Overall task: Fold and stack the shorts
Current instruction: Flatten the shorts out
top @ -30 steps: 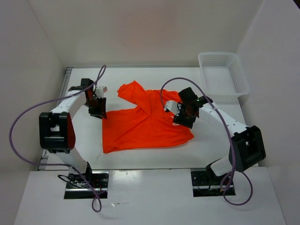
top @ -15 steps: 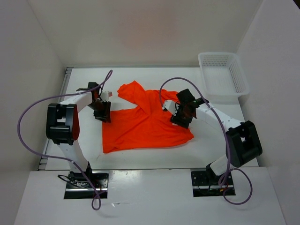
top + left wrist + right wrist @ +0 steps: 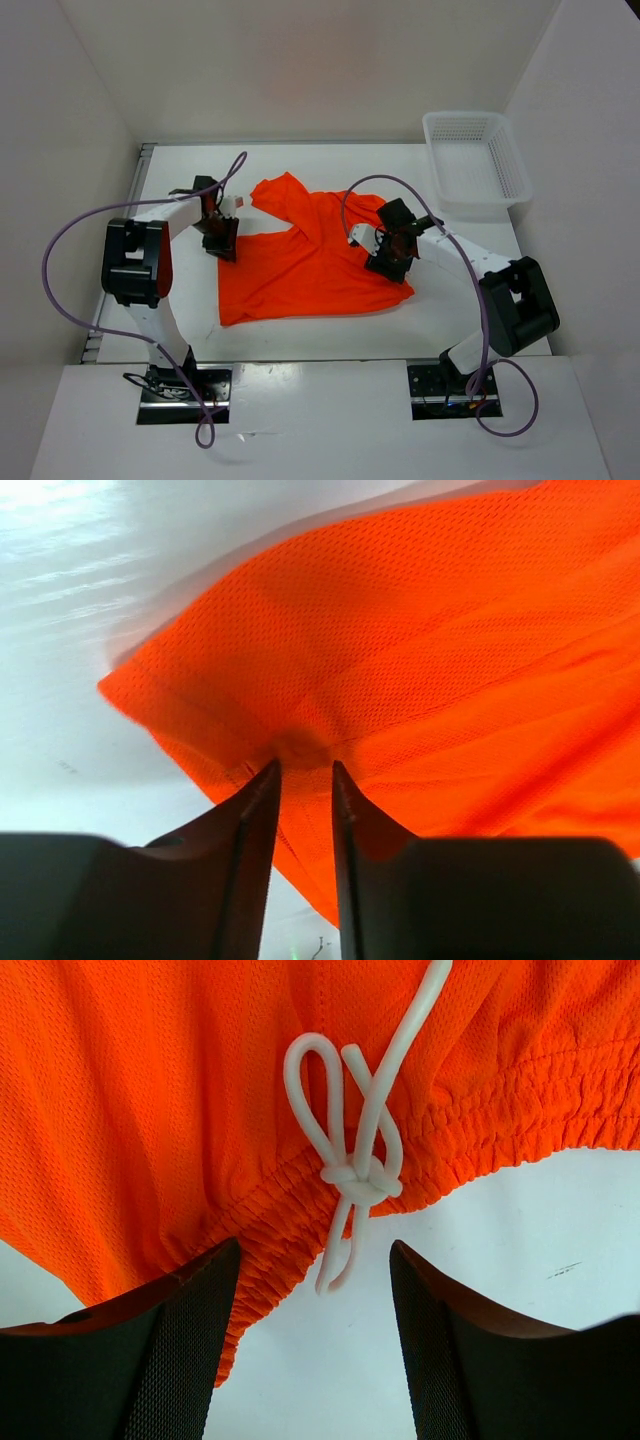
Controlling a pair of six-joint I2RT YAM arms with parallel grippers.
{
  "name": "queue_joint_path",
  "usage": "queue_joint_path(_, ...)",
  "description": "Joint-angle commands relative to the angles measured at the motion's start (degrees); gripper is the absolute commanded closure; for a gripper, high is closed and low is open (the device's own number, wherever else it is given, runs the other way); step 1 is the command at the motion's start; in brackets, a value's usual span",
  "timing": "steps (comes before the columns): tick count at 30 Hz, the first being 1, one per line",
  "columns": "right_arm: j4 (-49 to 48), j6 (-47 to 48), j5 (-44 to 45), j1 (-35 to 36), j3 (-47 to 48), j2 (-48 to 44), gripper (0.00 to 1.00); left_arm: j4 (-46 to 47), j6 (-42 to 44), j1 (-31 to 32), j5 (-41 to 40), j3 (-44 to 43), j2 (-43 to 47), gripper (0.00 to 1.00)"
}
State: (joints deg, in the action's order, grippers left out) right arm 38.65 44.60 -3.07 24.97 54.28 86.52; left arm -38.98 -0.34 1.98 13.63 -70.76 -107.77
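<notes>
Shorts (image 3: 310, 265) are lying rumpled across the table's (image 3: 450, 300) middle. Left gripper (image 3: 303, 770) is just over their hem corner, not yet gripping it, and right gripper (image 3: 315, 1260), jaws apart, is straddling the white drawstring (image 3: 360, 1160) knot. From above, fingertips are proving hard to make out.

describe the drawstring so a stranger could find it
On the white table lies a pair of bright orange mesh fabric shorts. Follow their gathered elastic waistband to the spot facing the right gripper. There sits a white cord drawstring tied in a looped bow, the only white on the orange.
</notes>
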Motion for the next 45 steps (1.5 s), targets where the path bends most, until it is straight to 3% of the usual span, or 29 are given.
queue_joint_path(1, -1.7, 0.7, -0.5, 0.1, -0.2, -0.4, 0.33, 2.4, 0.3, 0.3, -4.6, 0.3, 4.6, 0.64)
queue_joint_path(6, -2.3, 1.3, -0.5, 0.1, -0.8, -0.4, 0.33, 3.7, 0.3, 0.3, -5.2, 0.3, 4.1, 0.59)
queue_joint_path(23, -2.3, 2.3, 0.0, 0.1, -1.9, -0.9, 0.33, 1.8, 0.3, -0.7, -2.0, -3.3, -1.5, 0.54)
queue_joint_path(30, -2.3, 2.9, 0.0, 0.1, -1.9, -0.9, 0.33, 4.4, 0.3, -0.7, 4.5, -3.3, -0.3, 0.53)
queue_joint_path(33, -2.3, 2.9, 0.0, 0.1, -2.4, -0.9, 0.33, 4.4, 0.3, -0.7, 4.5, -3.3, -0.3, 0.63)
queue_joint_path(39, -2.3, 2.9, 0.0, 0.1, -2.4, -0.9, 0.33, 5.5, 0.3, -0.7, 2.7, -3.3, 1.5, 0.70)
queue_joint_path(45, -2.3, 2.9, 0.0, 0.1, -3.0, -0.9, 0.33, 6.1, 0.3, -0.7, 3.2, -2.8, -0.3, 0.91)
